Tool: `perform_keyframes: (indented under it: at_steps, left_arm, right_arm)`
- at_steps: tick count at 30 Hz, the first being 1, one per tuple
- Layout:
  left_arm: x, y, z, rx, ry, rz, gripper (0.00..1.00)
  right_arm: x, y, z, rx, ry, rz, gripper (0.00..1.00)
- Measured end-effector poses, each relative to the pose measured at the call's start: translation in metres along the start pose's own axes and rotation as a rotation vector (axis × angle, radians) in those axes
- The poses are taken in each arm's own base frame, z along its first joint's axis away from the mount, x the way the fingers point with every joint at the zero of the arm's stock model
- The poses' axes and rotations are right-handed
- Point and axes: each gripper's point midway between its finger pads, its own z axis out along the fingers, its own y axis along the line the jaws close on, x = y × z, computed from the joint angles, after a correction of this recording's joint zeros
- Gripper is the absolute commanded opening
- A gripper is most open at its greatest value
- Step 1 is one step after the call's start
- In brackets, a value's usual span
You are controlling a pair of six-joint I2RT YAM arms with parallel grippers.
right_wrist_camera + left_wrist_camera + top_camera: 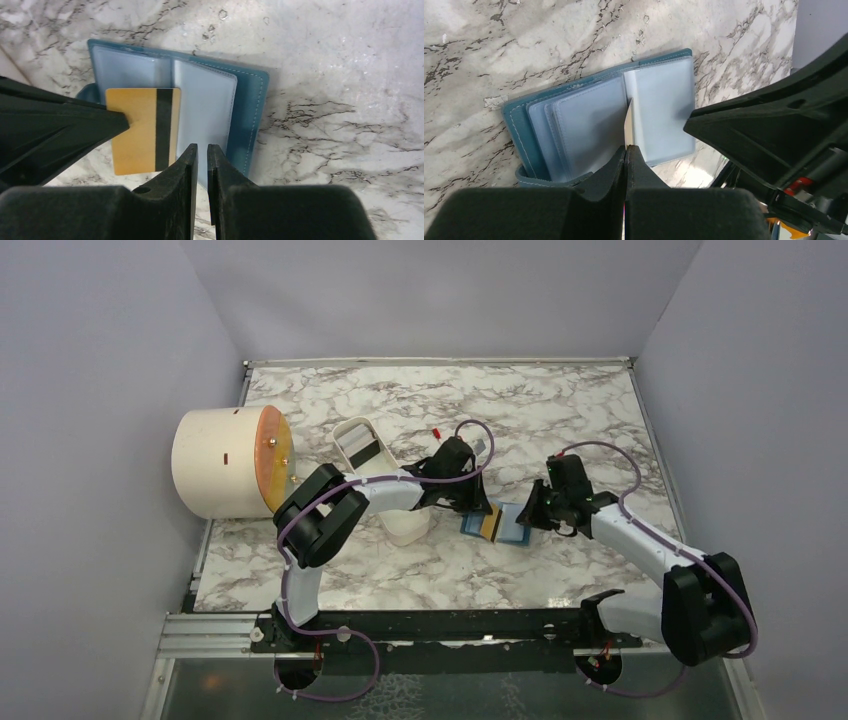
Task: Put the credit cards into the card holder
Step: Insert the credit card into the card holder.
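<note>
The teal card holder [524, 125] lies open on the marble, its pale sleeves [205, 100] facing up. My left gripper [626, 147] is shut on a yellow-orange credit card with a black stripe [137, 130]. From the left wrist the card shows edge-on [629, 122], standing over the fold between the sleeves. My right gripper [202, 146] reaches in from the other side with its jaws nearly together, over a pale sleeve. From above, both grippers [478, 512] [527, 518] meet over the holder [510, 532]. A dark grey card [362, 448] lies in the white tray.
A long white oval tray [400, 530] lies partly under my left arm. A big cream cylinder with a round orange face [225, 462] rests on its side at the table's left edge. Grey walls close off three sides.
</note>
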Motion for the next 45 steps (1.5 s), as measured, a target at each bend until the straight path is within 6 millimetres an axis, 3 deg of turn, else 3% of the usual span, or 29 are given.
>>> perform_keyframes:
  at_steps: [11,32,45]
  left_arm:
    - [-0.003,-0.011,0.000,0.050,-0.008,-0.029,0.00]
    - [-0.005,0.006,0.009,0.016,-0.038,-0.074,0.00]
    - [-0.010,0.018,0.004,-0.025,-0.075,-0.087,0.00]
  right_arm:
    - [0.017,-0.024,0.017,0.090,0.040,0.020,0.13]
    - [0.010,-0.020,0.025,0.055,-0.016,0.046,0.12]
    - [0.010,-0.020,0.025,0.051,-0.023,0.047,0.11]
